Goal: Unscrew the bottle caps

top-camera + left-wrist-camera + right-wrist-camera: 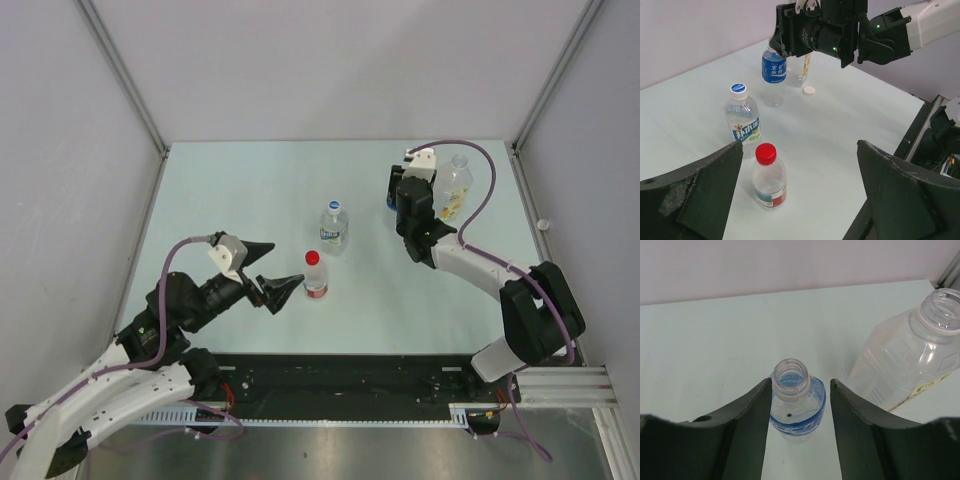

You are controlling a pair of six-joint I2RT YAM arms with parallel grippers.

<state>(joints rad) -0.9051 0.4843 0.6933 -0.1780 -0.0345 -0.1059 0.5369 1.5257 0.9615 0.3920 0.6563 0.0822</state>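
A small red-labelled bottle (315, 278) with a red cap (765, 153) stands mid-table, just off my left gripper (288, 262), which is wide open and empty; in the left wrist view the bottle (769, 177) sits near the left finger. Behind it stands the white-and-blue-labelled bottle (742, 120) with a blue cap (738, 89). My right gripper (801, 385) is open astride the blue-labelled bottle (792, 405), whose neck is bare; the left finger is close against the neck, the right one apart. The large bottle (910, 355) beside it is uncapped. A white cap (809, 90) lies on the table.
The right arm (470, 260) reaches over the table's right edge, its gripper right of centre toward the back. The pale table (240, 190) runs to a black rail (340, 385) at the near edge.
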